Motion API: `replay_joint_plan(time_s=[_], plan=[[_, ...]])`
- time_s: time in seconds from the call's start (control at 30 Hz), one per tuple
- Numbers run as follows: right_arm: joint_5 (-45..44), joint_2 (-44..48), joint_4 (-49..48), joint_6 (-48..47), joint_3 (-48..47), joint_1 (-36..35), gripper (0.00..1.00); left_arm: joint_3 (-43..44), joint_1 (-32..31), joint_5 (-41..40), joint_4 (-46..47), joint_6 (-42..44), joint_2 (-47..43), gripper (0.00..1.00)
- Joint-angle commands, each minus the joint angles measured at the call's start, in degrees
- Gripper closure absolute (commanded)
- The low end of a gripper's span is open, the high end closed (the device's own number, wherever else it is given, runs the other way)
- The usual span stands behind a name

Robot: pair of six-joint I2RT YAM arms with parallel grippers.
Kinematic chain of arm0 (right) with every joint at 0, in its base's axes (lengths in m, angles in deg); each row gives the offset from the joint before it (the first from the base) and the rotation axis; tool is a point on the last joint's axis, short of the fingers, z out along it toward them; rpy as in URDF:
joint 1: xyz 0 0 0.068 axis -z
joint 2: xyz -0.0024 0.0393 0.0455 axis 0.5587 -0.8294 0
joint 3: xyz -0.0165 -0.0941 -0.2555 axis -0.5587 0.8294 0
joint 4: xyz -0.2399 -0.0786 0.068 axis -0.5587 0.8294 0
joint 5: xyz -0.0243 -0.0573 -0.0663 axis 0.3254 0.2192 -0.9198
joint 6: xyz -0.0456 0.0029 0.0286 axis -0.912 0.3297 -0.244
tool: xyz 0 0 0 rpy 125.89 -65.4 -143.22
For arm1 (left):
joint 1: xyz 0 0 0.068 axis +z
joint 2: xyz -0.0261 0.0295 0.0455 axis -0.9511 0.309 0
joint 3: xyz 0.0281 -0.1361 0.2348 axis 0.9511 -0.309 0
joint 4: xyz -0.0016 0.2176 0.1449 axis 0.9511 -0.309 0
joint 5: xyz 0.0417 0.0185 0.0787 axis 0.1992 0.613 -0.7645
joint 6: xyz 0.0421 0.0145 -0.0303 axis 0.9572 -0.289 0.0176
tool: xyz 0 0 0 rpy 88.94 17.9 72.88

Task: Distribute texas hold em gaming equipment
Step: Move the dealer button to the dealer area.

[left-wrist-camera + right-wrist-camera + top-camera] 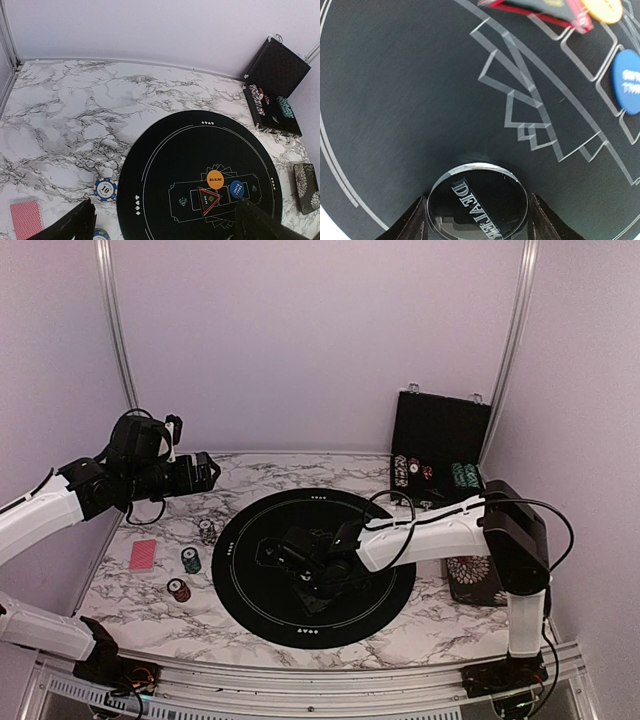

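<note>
Holding a black round "DEALER" button [479, 197] by its rim, the right gripper [477, 220] has both fingers pressed against the disc's opposite edges, low over the round black mat [260, 605]. Whether the disc touches the mat cannot be told. Farther along the mat's printed outlines lie an orange "BIG BLIND" button [215, 179], a blue button [236, 189] and a red-rimmed triangular piece [208, 199]. The left gripper [205, 472] hangs high over the marble table's left side, fingers wide apart and empty. Below it sit a red-backed card [144, 555] and three small chip stacks [191, 560].

Likely risks: the disc looks thin and glossy and is pinched only at its edge, so it could pivot or slip out. If let go while tilted or raised, it might roll or skid off its spot. Fingers brushing the mat could drag it and shift the buttons already placed.
</note>
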Motion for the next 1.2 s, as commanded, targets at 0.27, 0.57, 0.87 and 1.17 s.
replay_joint_plan(time_s=[0.27, 0.57, 0.87, 1.17], plan=[[5.79, 1.18, 1.61, 3.97, 2.88, -5.05, 0.38, 0.15, 0.29, 1.01, 0.05, -0.44, 1.65, 0.01], [6.40, 2.15, 1.76, 4.35, 3.45, -5.46, 0.34, 0.01, 0.32, 1.20, 0.15, -0.66, 1.92, 0.01], [5.20, 1.83, 1.96, 3.98, 1.69, -5.43, 0.24, -0.24, 0.32, 1.29, 0.41, -0.53, 1.77, 0.01], [2.25, 4.24, 2.54, 2.33, -0.89, -1.60, 0.17, -0.16, 0.41, 1.58, 0.32, 0.08, 0.99, 0.01]])
